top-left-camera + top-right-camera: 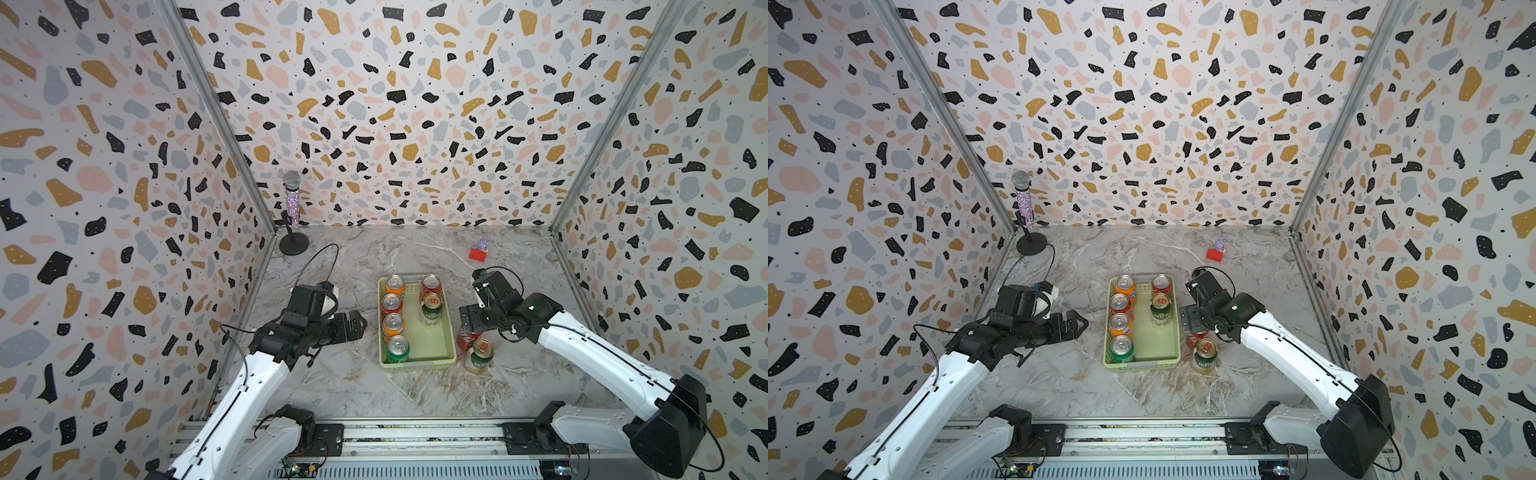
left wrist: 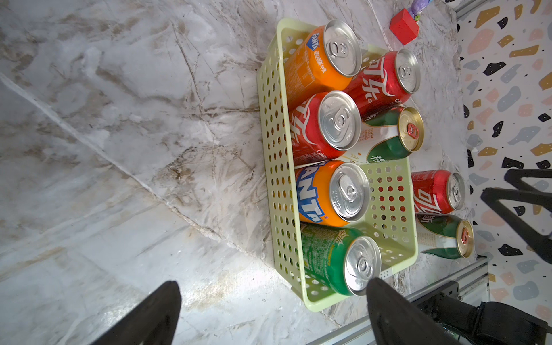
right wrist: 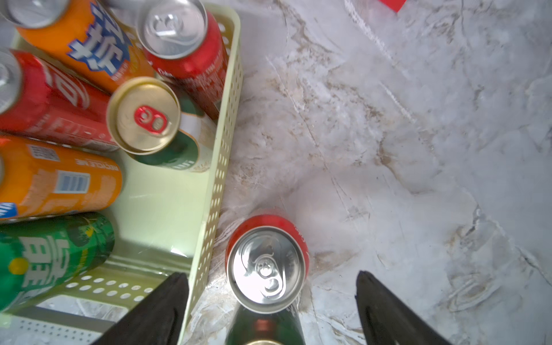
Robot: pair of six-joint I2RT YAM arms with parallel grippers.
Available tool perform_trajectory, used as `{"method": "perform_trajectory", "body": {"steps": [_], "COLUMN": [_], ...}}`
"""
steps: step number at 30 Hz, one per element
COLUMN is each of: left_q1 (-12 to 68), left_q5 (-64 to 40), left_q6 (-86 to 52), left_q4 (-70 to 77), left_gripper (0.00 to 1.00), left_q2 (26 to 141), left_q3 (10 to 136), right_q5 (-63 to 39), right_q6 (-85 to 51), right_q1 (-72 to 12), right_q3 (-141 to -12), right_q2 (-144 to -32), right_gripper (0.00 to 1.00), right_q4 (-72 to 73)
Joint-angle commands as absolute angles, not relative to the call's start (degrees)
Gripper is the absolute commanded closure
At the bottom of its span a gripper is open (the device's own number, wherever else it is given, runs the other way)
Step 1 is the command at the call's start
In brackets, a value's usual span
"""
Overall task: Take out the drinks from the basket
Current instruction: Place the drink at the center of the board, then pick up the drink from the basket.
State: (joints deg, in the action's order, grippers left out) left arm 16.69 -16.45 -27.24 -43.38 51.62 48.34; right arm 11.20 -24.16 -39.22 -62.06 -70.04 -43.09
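The pale green basket [image 1: 417,366] [image 1: 1141,365] sits mid-table and holds several upright drinks: orange [image 1: 395,284], red [image 1: 391,303], bright green [image 1: 398,348] and dark green [image 1: 432,308]. Two drinks stand on the table right of it, a red can [image 3: 265,264] [image 1: 466,338] and a dark green gold-topped can [image 1: 482,354] [image 1: 1205,353]. My right gripper [image 3: 270,274] [image 1: 468,328] hangs open just above the red can, its fingers well clear on both sides. My left gripper [image 2: 273,282] [image 1: 360,322] is open and empty, left of the basket, near the bright green can [image 2: 343,263].
A red block [image 1: 478,254] with a small purple toy [image 1: 483,244] lies at the back right. A microphone on a round stand [image 1: 293,208] occupies the back left corner. Patterned walls close three sides, and a metal rail [image 1: 415,436] runs along the front.
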Motion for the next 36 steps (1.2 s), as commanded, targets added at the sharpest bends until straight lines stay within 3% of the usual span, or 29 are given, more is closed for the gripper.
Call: {"method": "perform_trajectory", "body": {"steps": [1, 8, 14, 36], "left_q1": [16.96, 16.96, 16.96, 14.15], "left_q5": [-16.62, -14.50, -14.47, -16.94], "left_q6": [-27.96, -27.39, -27.71, -27.77], "left_q4": [-41.84, -41.57, -41.67, -41.57], "left_gripper": [0.00, 0.00, 0.00, 0.00], "left_q2": [52.04, 51.80, 49.90, 50.32], "left_q3": [48.38, 49.10, 47.58, 47.31], "right_q5": [10.50, 2.80, 2.08, 0.70], "right_q6": [-22.38, -20.90, -20.63, -22.33], "right_q1": [-39.02, -39.03, -39.08, -39.77], "right_q3": [-66.19, -71.99, -75.76, -81.28], "right_q2": [-68.88, -73.98, -80.97, -94.50], "right_gripper": [0.08, 0.09, 0.14, 0.14], "right_q4": [-45.33, -42.90, -43.34, -37.50]}}
